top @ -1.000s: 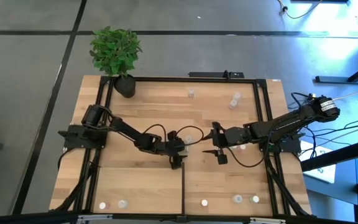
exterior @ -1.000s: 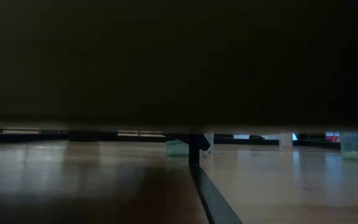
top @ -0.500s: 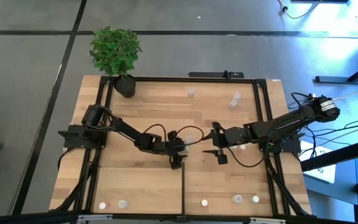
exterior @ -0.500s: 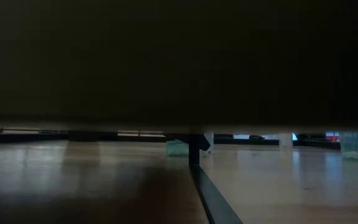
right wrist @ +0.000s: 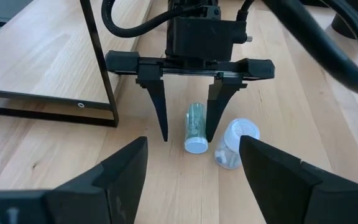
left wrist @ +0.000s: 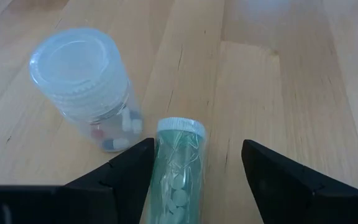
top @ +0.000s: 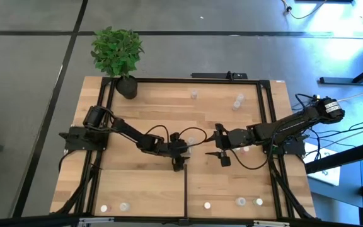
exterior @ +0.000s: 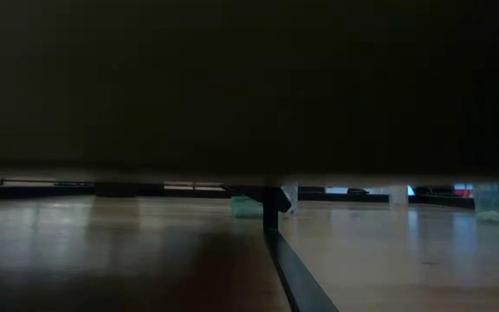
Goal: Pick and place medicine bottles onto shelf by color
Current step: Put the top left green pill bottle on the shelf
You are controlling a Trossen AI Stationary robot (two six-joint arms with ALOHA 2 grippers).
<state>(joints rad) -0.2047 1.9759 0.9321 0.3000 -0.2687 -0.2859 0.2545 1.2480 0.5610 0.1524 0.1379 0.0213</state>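
Green-tinted and clear, a slim medicine bottle (right wrist: 196, 127) lies on its side on the table top, near the middle of the high view, just above the top end of the short black divider bar (top: 187, 192). In the right wrist view it sits at frame centre, its long axis running up and down the picture, white cap toward the bottom edge. That axis is parallel to the fingers of the left gripper (right wrist: 186, 132), which come down from the top of the frame and straddle the bottle, 1 finger on each side. The jaws stand open with a little space left on both flanks, so the bottle is bracketed but not yet pinched.

A second, wider bottle (right wrist: 234, 142) with a pale lid and mixed pills stands upright just right of the green one, outside the right-hand finger and very near it. My judgement: closing squarely across the green bottle's short width is what the coming move needs, without catching that neighbour.

The left gripper is plainly the nearer. The right gripper (right wrist: 191, 186) hangs back at the bottom of that frame, jaws wide and empty, facing the pair.
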